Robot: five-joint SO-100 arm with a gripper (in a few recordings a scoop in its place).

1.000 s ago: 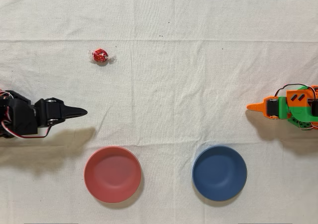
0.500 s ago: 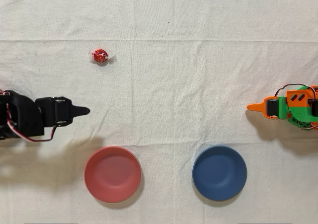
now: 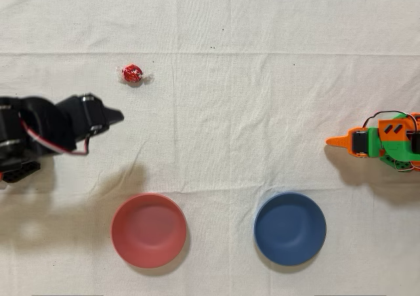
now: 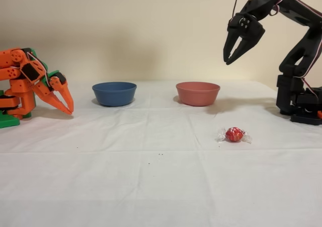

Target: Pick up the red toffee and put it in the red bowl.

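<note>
A hobby or lab-style robot test bench rather than a lived-in room: a table (image 4: 151,186) draped in a creased off-white cloth (image 3: 262,99) against a bare beige wall (image 4: 141,30). Two small 3D-printed arms with exposed wiring stand at opposite ends, a black arm (image 4: 297,61) and an idle orange arm (image 4: 30,86), with only plain props between them.
</note>
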